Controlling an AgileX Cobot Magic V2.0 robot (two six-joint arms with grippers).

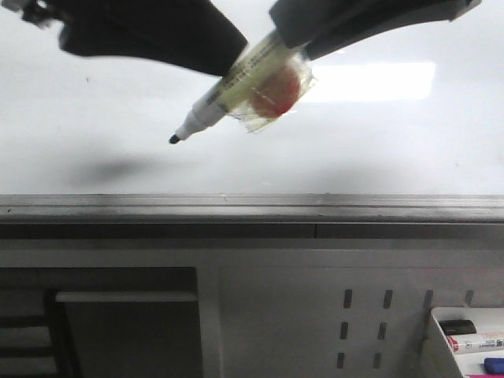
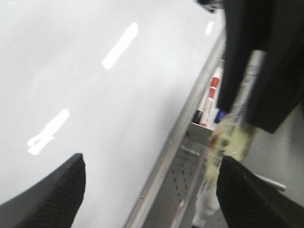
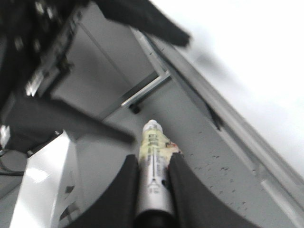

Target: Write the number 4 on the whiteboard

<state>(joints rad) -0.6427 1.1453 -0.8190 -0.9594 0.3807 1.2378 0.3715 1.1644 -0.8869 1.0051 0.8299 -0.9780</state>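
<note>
The glossy whiteboard [image 1: 94, 118] fills the upper half of the front view, above its grey metal rim [image 1: 252, 206]. No number 4 shows on it. My right gripper [image 3: 154, 159] is shut on a marker [image 1: 228, 87] wrapped in yellowish tape with a red patch. The marker slants down to the left, and its black tip [image 1: 174, 139] hangs in front of the board. A faint shadow [image 1: 110, 169] lies below and left of the tip, apart from it. My left gripper [image 2: 153, 161] is open with nothing between its fingers, up at the board's top left, close beside the marker.
Below the rim is a grey perforated panel [image 1: 362, 331]. A white tray [image 1: 438, 346] at the lower right holds spare markers [image 1: 476, 342]. A dark recess [image 1: 118, 331] opens at the lower left.
</note>
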